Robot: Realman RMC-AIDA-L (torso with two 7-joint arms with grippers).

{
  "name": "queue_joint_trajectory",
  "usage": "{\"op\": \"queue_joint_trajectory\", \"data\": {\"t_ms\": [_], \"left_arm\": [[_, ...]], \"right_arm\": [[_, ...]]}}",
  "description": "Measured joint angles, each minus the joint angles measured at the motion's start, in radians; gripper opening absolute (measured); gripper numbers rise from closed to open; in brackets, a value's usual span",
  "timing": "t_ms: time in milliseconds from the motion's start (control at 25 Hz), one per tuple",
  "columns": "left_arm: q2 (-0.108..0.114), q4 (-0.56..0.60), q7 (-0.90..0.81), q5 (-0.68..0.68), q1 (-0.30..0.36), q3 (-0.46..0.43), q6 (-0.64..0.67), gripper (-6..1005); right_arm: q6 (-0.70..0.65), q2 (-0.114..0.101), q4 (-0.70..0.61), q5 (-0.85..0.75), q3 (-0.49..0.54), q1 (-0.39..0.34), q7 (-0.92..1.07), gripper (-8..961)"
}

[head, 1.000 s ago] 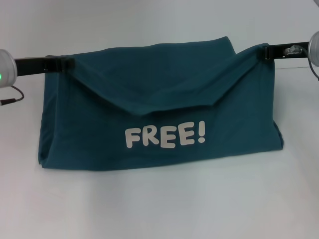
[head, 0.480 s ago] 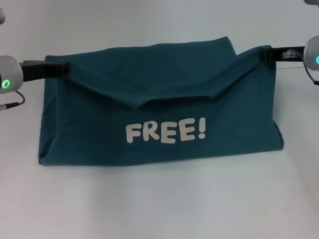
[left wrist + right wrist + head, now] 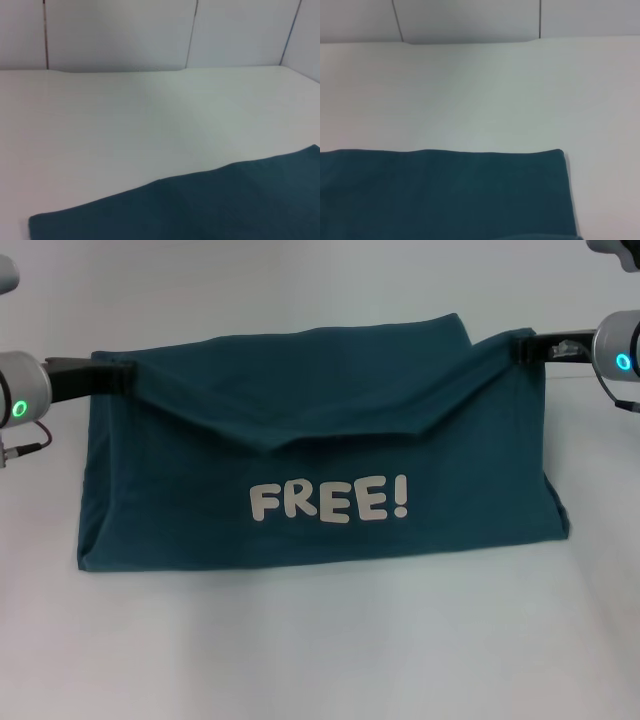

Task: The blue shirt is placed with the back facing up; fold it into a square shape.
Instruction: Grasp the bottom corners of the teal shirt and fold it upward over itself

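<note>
The blue shirt lies folded in a wide band across the white table in the head view, with white "FREE!" lettering on its upper layer. My left gripper is shut on the left corner of that layer, and my right gripper is shut on the right corner. Both corners are held up, and the cloth edge between them sags in a shallow V. The shirt's flat teal cloth shows in the left wrist view. The right wrist view likewise shows the shirt without my fingers.
The white table stretches around the shirt on every side. Pale wall panels stand at the table's far edge in the wrist views. A thin cable hangs by my left wrist.
Both arms have shifted slightly inward. The sagging edge between the held corners now sits higher and flatter than a second ago. The rest of the shirt has hardly moved.
</note>
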Motion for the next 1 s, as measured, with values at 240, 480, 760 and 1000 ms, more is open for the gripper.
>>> {"op": "queue_joint_trajectory", "data": {"t_ms": [240, 480, 760, 1000], "left_arm": [[-0.017, -0.016, 0.001, 0.001, 0.006, -0.002, -0.037, 37], [-0.020, -0.021, 0.013, 0.001, 0.001, 0.001, -0.048, 184], [-0.013, -0.065, 0.015, 0.003, -0.028, 0.002, -0.076, 338], [-0.009, -0.089, 0.019, 0.025, -0.040, 0.001, -0.109, 484]], "right_arm": [[0.039, 0.013, 0.006, 0.004, -0.013, -0.003, -0.002, 72], [0.088, 0.016, 0.039, -0.001, -0.035, 0.003, -0.002, 91], [0.087, 0.015, 0.044, 0.002, -0.036, 0.008, -0.002, 458], [0.086, 0.017, 0.044, 0.002, -0.036, -0.001, -0.002, 717]]}}
